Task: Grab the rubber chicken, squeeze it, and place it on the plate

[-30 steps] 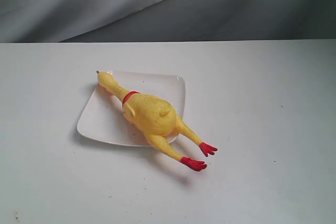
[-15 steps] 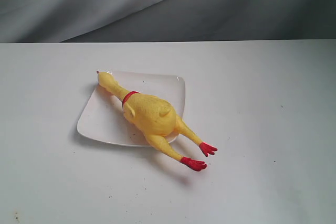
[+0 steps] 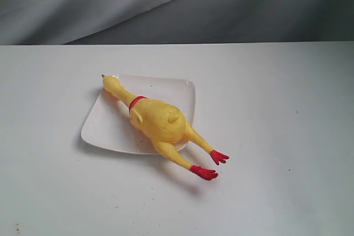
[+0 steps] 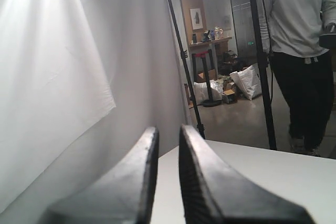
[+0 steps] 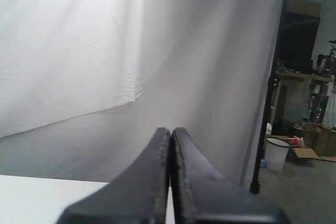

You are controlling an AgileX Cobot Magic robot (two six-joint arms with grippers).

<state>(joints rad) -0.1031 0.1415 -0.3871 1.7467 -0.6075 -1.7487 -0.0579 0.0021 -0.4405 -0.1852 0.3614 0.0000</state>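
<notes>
Pointing away from the scene, the left gripper (image 4: pixel 168 129) shows two dark fingers set slightly apart, a narrow slit of light between them and nothing held. Past its tips hangs a white curtain (image 4: pixel 58 77), with a black stand pole (image 4: pixel 181 51) and a person (image 4: pixel 299 51) in a grey top and dark trousers standing on the floor past the edge of the pale worktop (image 4: pixel 262 171).

The right gripper (image 5: pixel 170 129) has its two dark fingers pressed together along their length, with nothing between them. It too faces a white curtain, with a cluttered room visible at one side.

In the exterior view, a white square plate (image 3: pixel 102 125) with rounded corners sits on the white worktop. The rubber chicken (image 3: pixel 157 120) lies on it, slanted from corner to corner. Its head rests at the plate's far left corner, with the red neck band over the plate's middle. The plump yellow body covers the plate's near right part. Both thin legs reach past the plate's near right edge, and the red feet (image 3: pixel 210 165) lie on the worktop just beyond it. Grey cloth (image 3: pixel 166 4) hangs behind the plate, beyond the worktop's far edge.
</notes>
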